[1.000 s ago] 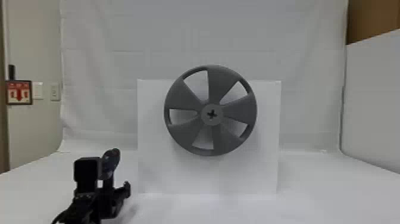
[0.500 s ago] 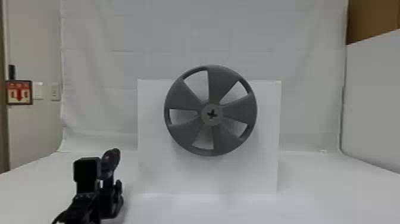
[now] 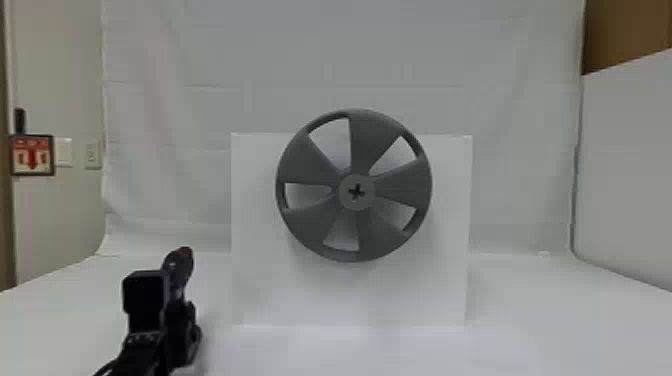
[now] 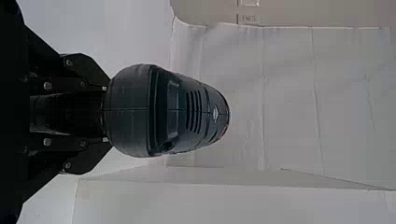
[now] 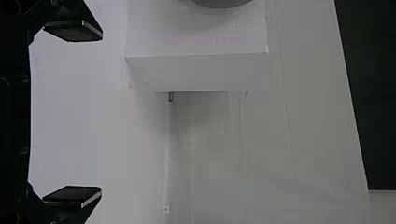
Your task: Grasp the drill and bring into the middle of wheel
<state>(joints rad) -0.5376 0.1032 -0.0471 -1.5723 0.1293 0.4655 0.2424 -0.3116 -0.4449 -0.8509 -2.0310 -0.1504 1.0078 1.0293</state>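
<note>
Lab-like test booth: white cloth backdrop (image 3: pixel 520 175), pale side panel (image 3: pixel 630 160), wall switch (image 3: pixel 64 151)

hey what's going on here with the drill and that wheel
The robot's left gripper has its fingers closed on the drill. In the head view the drill is low on the robot's left, away from the grey wheel, which is mounted on the front of a white box. The drill has not been brought to the wheel's middle. The right gripper is open, with nothing between its fingers.
</note>
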